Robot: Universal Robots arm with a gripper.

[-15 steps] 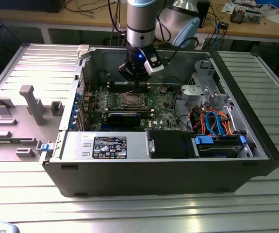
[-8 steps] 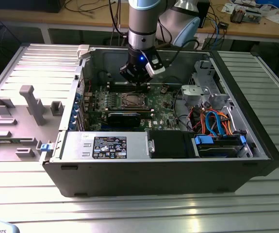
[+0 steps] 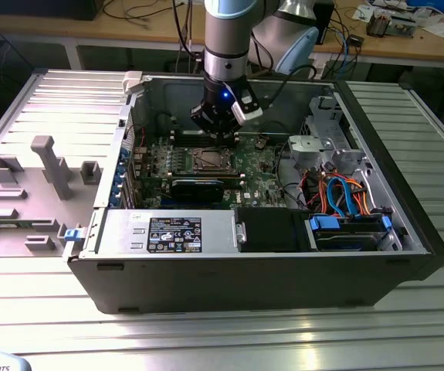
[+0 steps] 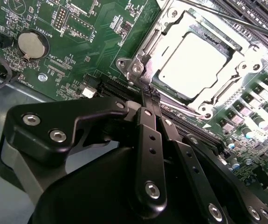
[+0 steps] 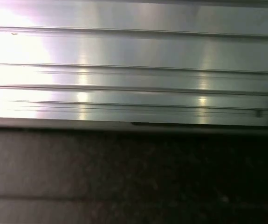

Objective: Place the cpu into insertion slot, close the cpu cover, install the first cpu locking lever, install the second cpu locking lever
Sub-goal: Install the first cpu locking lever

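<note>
The cpu [image 4: 194, 63] lies flat in the insertion slot [image 3: 210, 160] on the green motherboard [image 4: 92, 37], its silver-grey top showing through the window of the cpu cover [image 4: 245, 60], which lies down over it. A thin metal locking lever [image 4: 236, 16] runs along the far side of the socket. My gripper [image 4: 150, 93] is shut, its black fingers [image 4: 147, 140] pressed together, their tips at the socket's far edge by a corner screw [image 4: 137, 69]. Nothing is pinched between them. In the exterior view my gripper [image 3: 223, 137] hangs just behind the socket.
The open computer case [image 3: 407, 255] lies on a ribbed metal table [image 5: 134, 51]. Inside it are a black graphics card [image 3: 198, 187], the power supply [image 3: 167, 232], a drive cage [image 3: 326, 147] and orange and blue cables [image 3: 337, 193]. A grey fixture [image 3: 44, 170] stands at the exterior view's left.
</note>
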